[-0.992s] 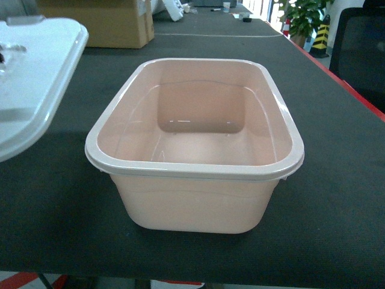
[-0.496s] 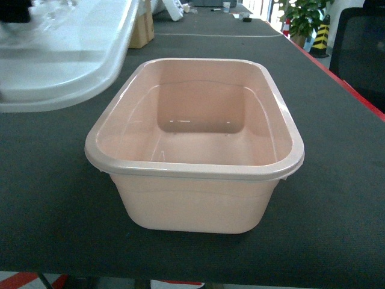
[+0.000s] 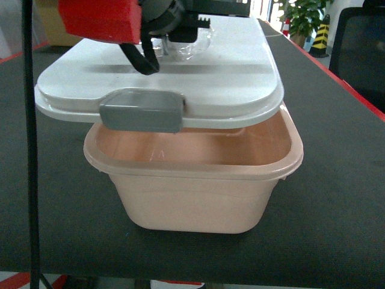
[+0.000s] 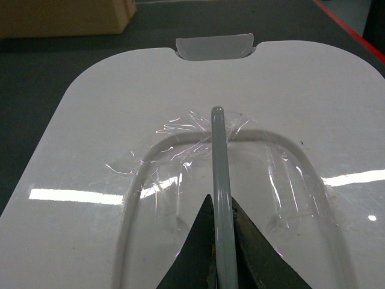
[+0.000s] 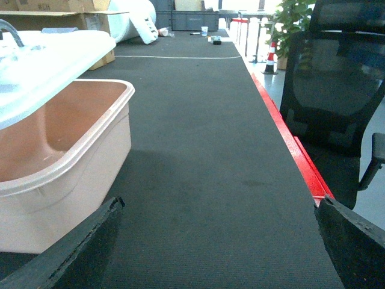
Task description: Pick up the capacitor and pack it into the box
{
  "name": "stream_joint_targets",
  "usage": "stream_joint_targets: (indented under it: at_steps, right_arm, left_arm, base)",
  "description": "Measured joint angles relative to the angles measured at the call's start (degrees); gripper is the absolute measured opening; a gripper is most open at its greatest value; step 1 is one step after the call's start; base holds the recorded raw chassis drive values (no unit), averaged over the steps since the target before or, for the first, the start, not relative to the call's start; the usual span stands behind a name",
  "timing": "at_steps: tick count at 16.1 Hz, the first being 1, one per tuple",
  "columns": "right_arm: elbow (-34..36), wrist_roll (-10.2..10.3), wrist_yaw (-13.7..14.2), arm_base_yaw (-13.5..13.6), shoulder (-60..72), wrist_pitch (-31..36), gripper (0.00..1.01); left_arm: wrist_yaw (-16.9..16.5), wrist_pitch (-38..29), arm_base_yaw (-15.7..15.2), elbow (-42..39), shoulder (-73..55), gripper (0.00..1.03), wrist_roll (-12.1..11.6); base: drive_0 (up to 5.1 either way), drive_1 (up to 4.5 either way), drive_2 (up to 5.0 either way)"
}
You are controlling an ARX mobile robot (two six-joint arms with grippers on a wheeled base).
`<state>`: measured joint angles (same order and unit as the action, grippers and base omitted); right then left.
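No readable text, labels, brand marks or nos. anywhere. Lid (image 3: 180,78) and box (image 3: 198,198) are plain, unmarked. Cardboard carton (image 5: 54,6) in bkgd shows no legible print; distant items too small to tell.

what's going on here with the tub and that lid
The left claw is shut on the lid's handle and holds the white lid just above the pink box, tilted and not seated. The right claw hangs open beside the box, holding nothing. No capacitor is in view.
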<state>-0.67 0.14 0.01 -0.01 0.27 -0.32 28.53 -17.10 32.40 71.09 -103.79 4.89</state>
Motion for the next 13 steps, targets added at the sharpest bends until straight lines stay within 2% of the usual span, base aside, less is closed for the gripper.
stream_joint_targets:
  at_steps: [2,4,8,13]
  right_arm:
    - [0.0,0.0,0.0,0.0,0.0,0.02,0.98]
    - [0.0,0.0,0.02,0.0,0.0,0.02,0.98]
    - [0.0,0.0,0.0,0.0,0.0,0.0,0.98]
    - [0.0,0.0,0.0,0.0,0.0,0.02,0.98]
  left_arm:
    - [0.5,1.27,1.9,1.01,-0.96,0.02,1.73]
    - [1.44,1.31,3.08,1.14,-2.19,0.02,2.27]
    - [3.06,1.6,3.15,1.14,-4.24,0.02,2.49]
    - [2.36,2.1,3.69,0.87,-5.57,0.02,4.02]
  base:
    - [0.0,0.0,0.0]
    - [0.0,0.0,0.0]
    - [0.0,0.0,0.0]
    - [0.0,0.0,0.0]
